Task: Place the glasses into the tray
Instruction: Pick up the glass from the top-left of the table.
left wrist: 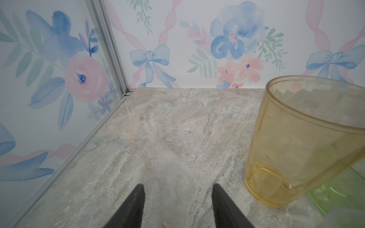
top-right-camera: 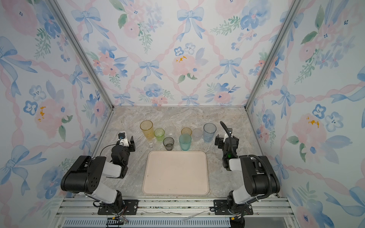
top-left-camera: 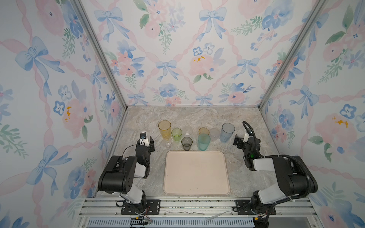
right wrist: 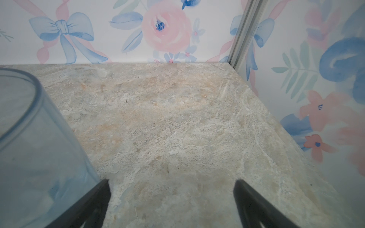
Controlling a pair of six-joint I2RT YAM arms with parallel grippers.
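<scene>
— Left wrist view: why are the jaws of the left gripper [left wrist: 177, 185] parted over bare worktop [left wrist: 167, 128]?
— They hold nothing. The tall amber tumbler [left wrist: 302, 142] stands just beside them, past the far left corner of the tray [top-left-camera: 196, 173]. I'd judge they are lining up for a side grasp.
— And the right gripper [right wrist: 172, 181]?
— Spread wide and empty too, with the tall pale blue tumbler [right wrist: 35, 138] just outside one jaw, past the tray's far right corner.
— So nothing is in the tray?
— Nothing. All the glasses [top-left-camera: 203, 142] stand upright in a cluster beyond its far edge, with those two at the ends, probably so each arm starts on its own side.
</scene>
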